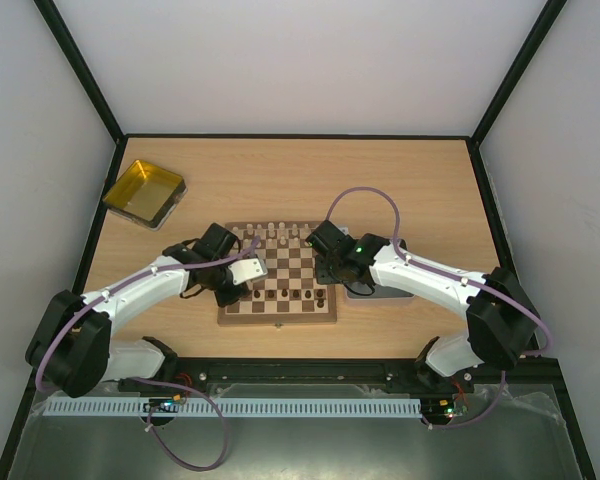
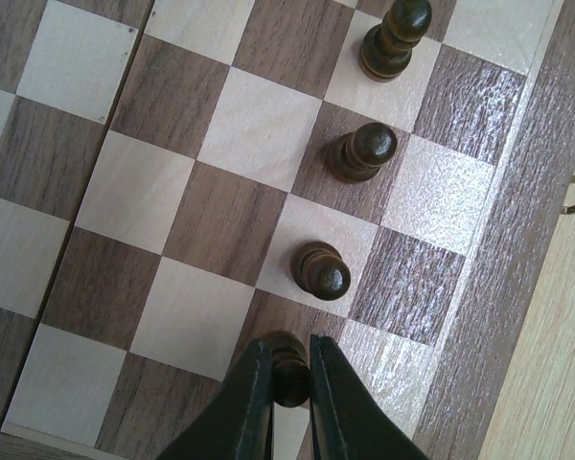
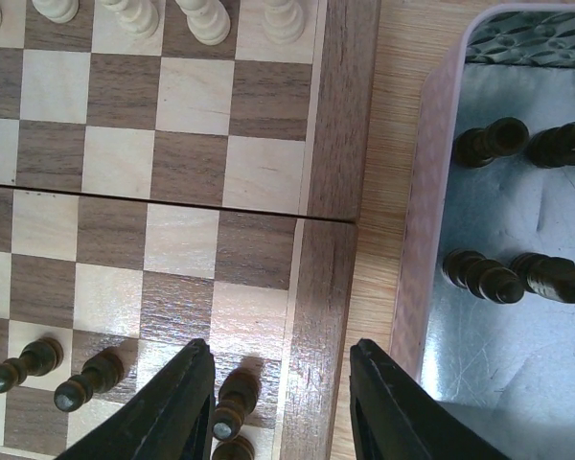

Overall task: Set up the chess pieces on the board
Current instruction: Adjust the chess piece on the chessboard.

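The board [image 1: 280,300] lies mid-table, with cream pieces [image 1: 277,233] along its far edge and dark pieces [image 1: 292,295] along its near rows. My left gripper [image 2: 289,359] is shut on a dark pawn [image 2: 289,374], low over a dark square near the board's border. Three more dark pawns stand in a line beyond it [image 2: 322,271], [image 2: 362,151], [image 2: 395,36]. My right gripper [image 3: 280,359] is open and empty over the board's right border [image 3: 321,287]. A dark piece [image 3: 232,393] stands just inside its left finger. Cream pieces [image 3: 206,19] line the top.
A grey tray [image 3: 517,345] right of the board holds several dark pieces standing upright [image 3: 489,142], [image 3: 484,275]. In the top view it is mostly hidden under the right arm. A yellow tray [image 1: 143,190] sits at the far left of the table.
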Tool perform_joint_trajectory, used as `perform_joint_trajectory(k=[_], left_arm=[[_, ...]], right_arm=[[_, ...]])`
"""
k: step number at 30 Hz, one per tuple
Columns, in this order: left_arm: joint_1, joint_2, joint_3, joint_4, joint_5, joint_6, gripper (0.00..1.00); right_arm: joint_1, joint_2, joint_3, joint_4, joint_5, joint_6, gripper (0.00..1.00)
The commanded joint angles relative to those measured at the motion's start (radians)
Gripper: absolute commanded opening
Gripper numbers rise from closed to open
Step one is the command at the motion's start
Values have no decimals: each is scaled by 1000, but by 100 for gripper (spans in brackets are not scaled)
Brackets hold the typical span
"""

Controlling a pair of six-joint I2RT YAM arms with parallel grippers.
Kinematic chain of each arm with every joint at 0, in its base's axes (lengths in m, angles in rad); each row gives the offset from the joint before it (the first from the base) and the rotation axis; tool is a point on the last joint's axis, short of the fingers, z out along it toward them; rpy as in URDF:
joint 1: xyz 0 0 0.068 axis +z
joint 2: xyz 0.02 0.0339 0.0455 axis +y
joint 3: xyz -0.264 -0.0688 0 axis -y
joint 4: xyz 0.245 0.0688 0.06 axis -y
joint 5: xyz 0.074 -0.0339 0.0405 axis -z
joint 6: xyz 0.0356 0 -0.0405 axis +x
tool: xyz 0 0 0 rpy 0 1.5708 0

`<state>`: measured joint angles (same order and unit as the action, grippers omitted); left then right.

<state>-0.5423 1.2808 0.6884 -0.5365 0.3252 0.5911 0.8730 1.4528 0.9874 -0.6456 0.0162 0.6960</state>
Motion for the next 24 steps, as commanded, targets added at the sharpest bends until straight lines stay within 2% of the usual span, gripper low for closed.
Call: perform_joint_trajectory(k=[1,12,18,24], left_arm=[[-8,-3,-9,-26,15,-4,10],[-10,6,-12,-36,19,6,9],[-10,-8,-23,-15,-16,-1,25],[-10,-16,-27,6,-48,-8,28]], right_arm=[[6,-29,4,-16,28,6,38],[6,-28,-4,-9,28,11,38],[6,-31,-10,-8,27,13,38],[5,-34,-17,-1,24,16,38]])
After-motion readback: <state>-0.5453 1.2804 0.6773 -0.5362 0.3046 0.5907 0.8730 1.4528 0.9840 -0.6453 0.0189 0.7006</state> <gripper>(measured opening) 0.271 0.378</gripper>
